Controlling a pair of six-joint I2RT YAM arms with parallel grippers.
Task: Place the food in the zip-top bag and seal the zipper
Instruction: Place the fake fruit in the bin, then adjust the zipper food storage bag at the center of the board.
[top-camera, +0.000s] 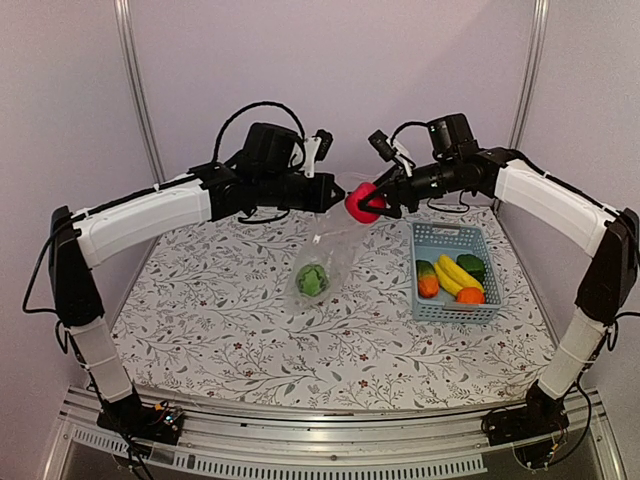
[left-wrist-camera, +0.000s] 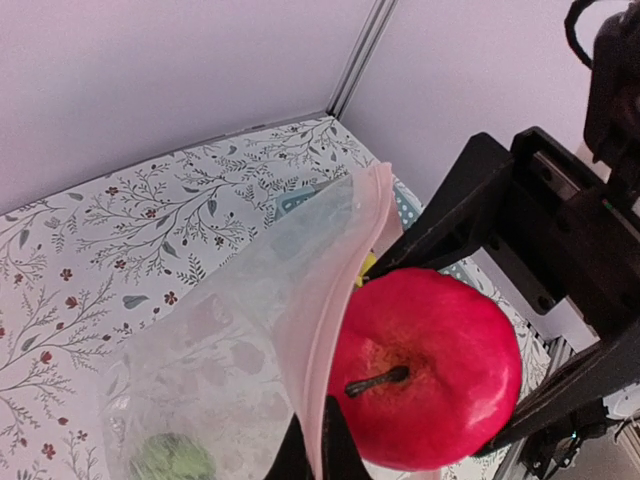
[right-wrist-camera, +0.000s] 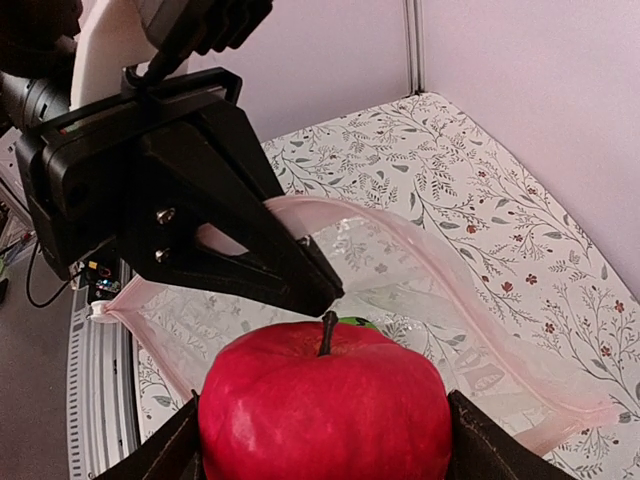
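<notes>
While left gripper (left-wrist-camera: 318, 455) pinches zipper (right-wrist-camera: 330, 210) of crinkly clear zip-top bag (top-camera: 335, 250), right gripper (right-wrist-camera: 325, 445) clamps glossy round red apple (left-wrist-camera: 425, 385); 1 bumpy green ball (top-camera: 313, 280) inside.

No word, label, brand mark or number can be read in any of the three views. The red apple (right-wrist-camera: 325, 400) between the jaws of the right gripper (right-wrist-camera: 325, 445) is plain. So is the zip-top bag (left-wrist-camera: 220, 340) pinched in the jaws of the left gripper (left-wrist-camera: 312, 452). The table cover (top-camera: 220, 300) below both jaws has only a print of twigs and flowers, without letters.
</notes>
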